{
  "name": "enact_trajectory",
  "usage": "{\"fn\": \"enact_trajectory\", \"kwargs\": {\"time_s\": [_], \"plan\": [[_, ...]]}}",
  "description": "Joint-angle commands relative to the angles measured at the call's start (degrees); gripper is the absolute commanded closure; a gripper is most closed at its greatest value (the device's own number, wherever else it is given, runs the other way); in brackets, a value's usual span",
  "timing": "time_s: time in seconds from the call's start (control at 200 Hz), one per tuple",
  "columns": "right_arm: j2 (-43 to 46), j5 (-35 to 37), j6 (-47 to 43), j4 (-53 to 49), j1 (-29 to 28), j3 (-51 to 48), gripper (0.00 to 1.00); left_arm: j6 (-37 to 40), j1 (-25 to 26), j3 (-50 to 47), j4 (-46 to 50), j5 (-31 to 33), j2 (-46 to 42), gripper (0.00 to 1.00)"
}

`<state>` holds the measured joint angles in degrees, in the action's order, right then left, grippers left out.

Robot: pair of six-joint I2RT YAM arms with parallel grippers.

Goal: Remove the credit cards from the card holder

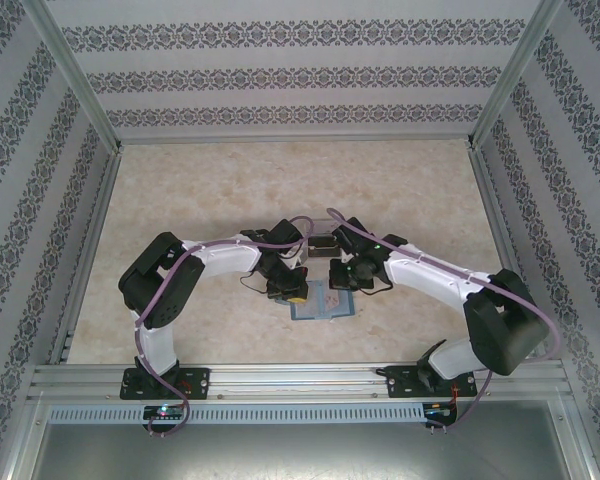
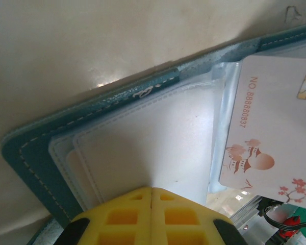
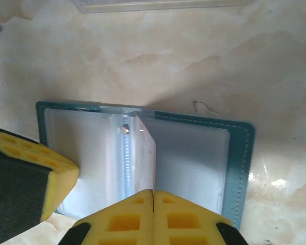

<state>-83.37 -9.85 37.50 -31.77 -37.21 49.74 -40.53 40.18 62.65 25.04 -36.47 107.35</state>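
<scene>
On the desk (image 1: 400,180), the left arm (image 1: 220,258) and the right arm (image 1: 430,275) bent inward and met low over the card holder (image 1: 328,303), which lay open between them. The left claw (image 2: 152,191) was closed at its left page; whether it pinched or only pressed, I could not tell. The right claw (image 3: 153,194) was closed on one credit card (image 3: 145,153) standing at the fold. If the holder rose with it, the card could slip.

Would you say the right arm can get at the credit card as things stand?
Probably yes: the right gripper looks shut on the credit card, which stands on edge over the open card holder, and the left gripper sits off to one side.
</scene>
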Motion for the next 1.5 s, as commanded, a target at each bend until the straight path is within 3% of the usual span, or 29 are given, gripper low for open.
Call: {"fn": "enact_trajectory", "kwargs": {"time_s": [0.0, 0.375, 0.894, 1.114, 1.494], "plan": [[-1.6, 2.6, -0.2, -3.1, -1.5, 1.7, 0.98, 0.9, 0.8, -0.3, 3.4, 1.8, 1.7, 1.00], [-2.4, -1.6, 3.2, -2.0, -2.5, 1.7, 0.82, 0.9, 0.8, -0.2, 3.2, 1.6, 1.8, 1.00], [-1.4, -4.6, 5.0, -0.9, -2.8, 1.3, 0.83, 0.9, 0.8, -0.2, 2.9, 1.5, 2.2, 1.00], [-1.0, -3.0, 4.5, -2.2, -2.8, 2.1, 0.90, 0.5, 0.8, 0.3, 3.3, 2.4, 0.5, 1.00], [2.3, -1.4, 2.2, -5.1, -1.7, 3.6, 0.94, 1.1, 0.7, 3.3, 7.1, 4.3, -3.9, 1.00]]}}
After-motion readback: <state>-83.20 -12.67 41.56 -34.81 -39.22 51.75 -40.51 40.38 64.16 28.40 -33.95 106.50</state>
